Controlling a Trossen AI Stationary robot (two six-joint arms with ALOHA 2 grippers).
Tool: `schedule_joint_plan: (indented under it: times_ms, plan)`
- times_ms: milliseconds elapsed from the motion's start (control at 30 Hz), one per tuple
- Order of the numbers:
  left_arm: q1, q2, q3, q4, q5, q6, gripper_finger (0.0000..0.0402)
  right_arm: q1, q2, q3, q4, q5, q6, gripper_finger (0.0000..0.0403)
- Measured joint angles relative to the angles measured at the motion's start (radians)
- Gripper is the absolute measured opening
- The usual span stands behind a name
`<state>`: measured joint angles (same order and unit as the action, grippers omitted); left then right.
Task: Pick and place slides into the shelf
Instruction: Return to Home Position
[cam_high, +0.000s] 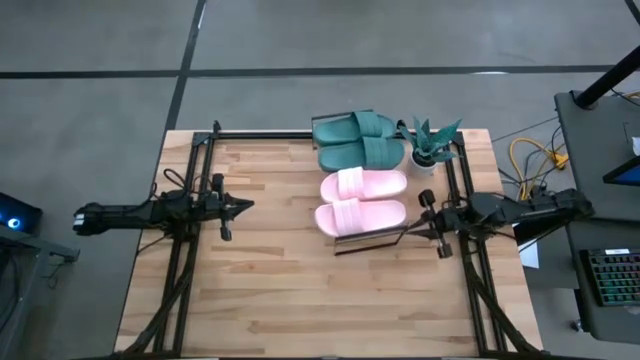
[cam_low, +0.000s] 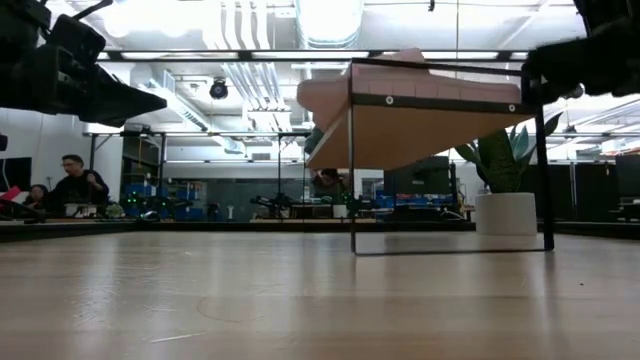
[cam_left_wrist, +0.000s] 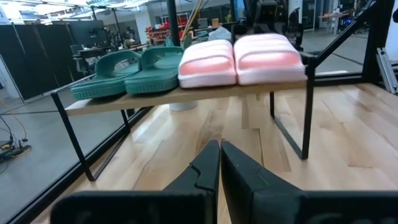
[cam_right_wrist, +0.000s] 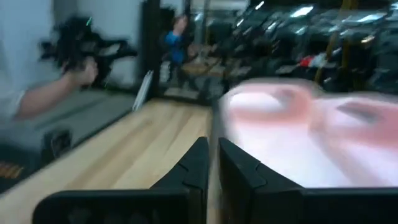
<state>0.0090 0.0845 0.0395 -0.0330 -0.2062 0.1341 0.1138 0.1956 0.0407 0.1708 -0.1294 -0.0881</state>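
The shelf (cam_left_wrist: 186, 94), a wood plank on a thin black frame, stands on the right half of the table. On its plank lie two teal slides (cam_high: 360, 140) at the far end and two pink slides (cam_high: 362, 200) at the near end, soles down. My right gripper (cam_high: 408, 231) is level and shut, just right of the shelf's near end, with the pink slides (cam_right_wrist: 311, 137) close in front of it. My left gripper (cam_high: 248, 206) is shut and level over the table's left half, pointing at the shelf (cam_left_wrist: 219, 152).
A potted plant (cam_high: 432, 145) in a white pot stands at the shelf's far right end. Bare wood table (cam_high: 280, 290) spreads between the two arms and toward the near edge. People sit in the room beyond the table (cam_low: 75, 180).
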Motion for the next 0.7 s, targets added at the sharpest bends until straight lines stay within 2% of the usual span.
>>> schedule_joint_plan:
  times_ms: [167,367,567,700]
  plan:
    - [0.0,-0.002,0.0,-0.001,0.002,-0.022,0.0,-0.001,-0.005,0.042,-0.015,-0.017,0.048,0.0027]
    - [0.0,0.0,0.0,-0.004,0.003,-0.024,0.0,0.002,-0.006,0.116,-0.206,-0.036,0.036,0.0027]
    - [0.0,0.0,0.0,-0.006,0.003,-0.026,0.0,0.002,-0.07,0.084,-0.217,-0.042,0.031,0.0027]
    - [0.0,-0.001,0.0,-0.007,0.003,-0.027,0.0,0.003,-0.158,0.048,-0.242,-0.023,0.024,0.0027]
